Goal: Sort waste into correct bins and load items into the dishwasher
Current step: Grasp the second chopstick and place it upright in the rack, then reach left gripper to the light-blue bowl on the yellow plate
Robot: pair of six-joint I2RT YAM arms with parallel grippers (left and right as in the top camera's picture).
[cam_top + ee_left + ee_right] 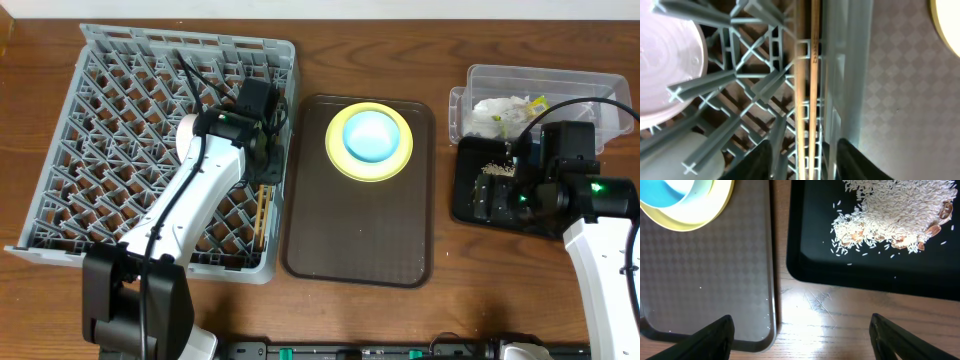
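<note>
My left wrist camera shows what the overhead view barely does. The chopsticks (810,90) lie flat in the dish rack (845,75), two thin pale sticks side by side along the wall nearest the brown tray (900,90). My left gripper (807,165) is released, one finger on either side of them. A pinkish bowl (665,65) sits among the pegs. My right gripper (805,340) hangs spread wide beside the black tray (865,275) of rice grains.

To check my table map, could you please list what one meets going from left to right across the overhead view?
Grey dish rack → brown serving tray → black tray.
</note>
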